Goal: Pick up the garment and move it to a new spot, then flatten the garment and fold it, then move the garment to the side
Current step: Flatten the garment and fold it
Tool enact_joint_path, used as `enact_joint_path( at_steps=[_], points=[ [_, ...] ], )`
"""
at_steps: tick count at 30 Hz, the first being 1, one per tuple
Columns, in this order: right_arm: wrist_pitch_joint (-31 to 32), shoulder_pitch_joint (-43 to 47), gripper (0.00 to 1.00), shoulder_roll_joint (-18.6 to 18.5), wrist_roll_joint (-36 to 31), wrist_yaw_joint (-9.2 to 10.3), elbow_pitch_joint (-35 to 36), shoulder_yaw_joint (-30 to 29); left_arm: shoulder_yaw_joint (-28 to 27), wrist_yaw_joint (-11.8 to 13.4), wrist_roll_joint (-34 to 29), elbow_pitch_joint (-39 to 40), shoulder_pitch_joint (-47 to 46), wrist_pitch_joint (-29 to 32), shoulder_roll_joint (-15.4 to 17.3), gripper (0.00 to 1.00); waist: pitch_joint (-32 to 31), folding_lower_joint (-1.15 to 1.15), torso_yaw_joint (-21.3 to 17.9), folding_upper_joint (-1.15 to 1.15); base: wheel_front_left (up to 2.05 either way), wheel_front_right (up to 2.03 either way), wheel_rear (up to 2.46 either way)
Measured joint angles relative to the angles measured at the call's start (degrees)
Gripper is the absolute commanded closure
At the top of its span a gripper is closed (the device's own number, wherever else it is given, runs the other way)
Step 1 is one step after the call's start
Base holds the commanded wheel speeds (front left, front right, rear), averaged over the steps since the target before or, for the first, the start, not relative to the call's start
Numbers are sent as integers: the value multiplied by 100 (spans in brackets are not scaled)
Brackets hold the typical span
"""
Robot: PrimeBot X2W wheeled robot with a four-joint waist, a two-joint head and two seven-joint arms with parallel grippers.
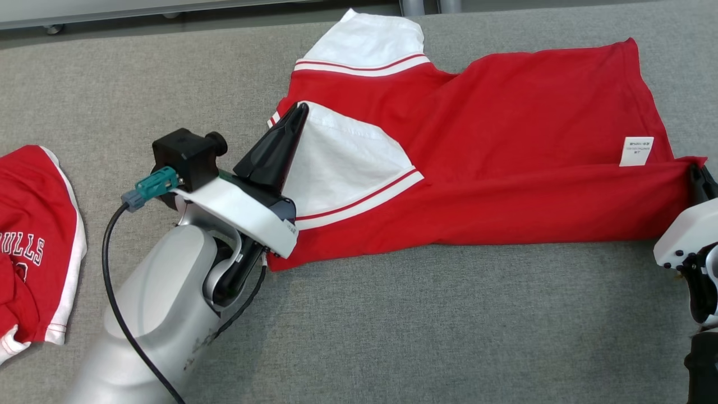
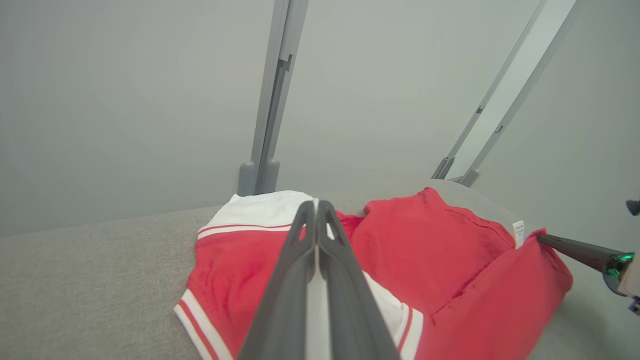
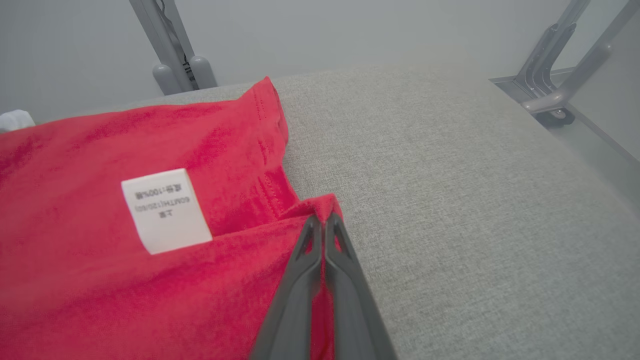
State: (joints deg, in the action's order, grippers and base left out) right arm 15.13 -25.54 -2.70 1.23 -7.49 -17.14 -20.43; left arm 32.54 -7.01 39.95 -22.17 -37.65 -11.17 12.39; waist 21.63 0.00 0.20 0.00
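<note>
A red T-shirt (image 1: 505, 140) with white sleeves lies partly folded across the far middle of a grey fabric surface (image 1: 392, 336), its white care label (image 1: 636, 151) showing. The left end effector (image 1: 302, 110) is closed over the nearer white sleeve (image 1: 342, 163) and seems to pinch its corner, though the contact is hard to see. The right end effector (image 3: 322, 220) is closed on the red hem corner. A second red garment (image 1: 33, 241), lettered "BULLS", lies well apart at the left edge.
</note>
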Motion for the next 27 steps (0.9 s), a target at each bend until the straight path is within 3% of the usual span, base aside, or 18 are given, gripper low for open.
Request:
enact_joint_path(
  at_steps=[8, 9, 10, 17, 22, 27],
  points=[
    [-71, -44, 100, 5, 10, 0, -235, -80, 190, -22, -55, -450, -337, -69, -20, 100, 17, 0, -26, 0, 0, 0, 0],
    [-123, -68, 59, 1, 37, 0, -270, -79, 207, 4, -99, -539, -377, -71, -11, 98, 2, 0, -28, 0, 0, 0, 0],
    [-123, -68, 0, 1, 37, 0, -270, -79, 207, 4, -99, -539, -377, -71, -11, 0, 2, 0, -28, 0, 0, 0, 0],
    [-56, -88, 0, -5, 537, 0, -439, -19, 383, 387, -533, -962, -417, -156, 88, 0, -247, 0, -9, 0, 0, 0, 0],
    [296, 347, 0, 5, 849, 0, -5, 83, 643, 769, -679, -833, 328, 330, 365, 0, -541, 0, -9, 0, 0, 0, 0],
    [563, 736, 0, -5, 842, 0, 545, -9, 723, 1084, -442, -405, 1141, 1001, 498, 0, -712, 0, -66, 0, 0, 0, 0]
  ],
)
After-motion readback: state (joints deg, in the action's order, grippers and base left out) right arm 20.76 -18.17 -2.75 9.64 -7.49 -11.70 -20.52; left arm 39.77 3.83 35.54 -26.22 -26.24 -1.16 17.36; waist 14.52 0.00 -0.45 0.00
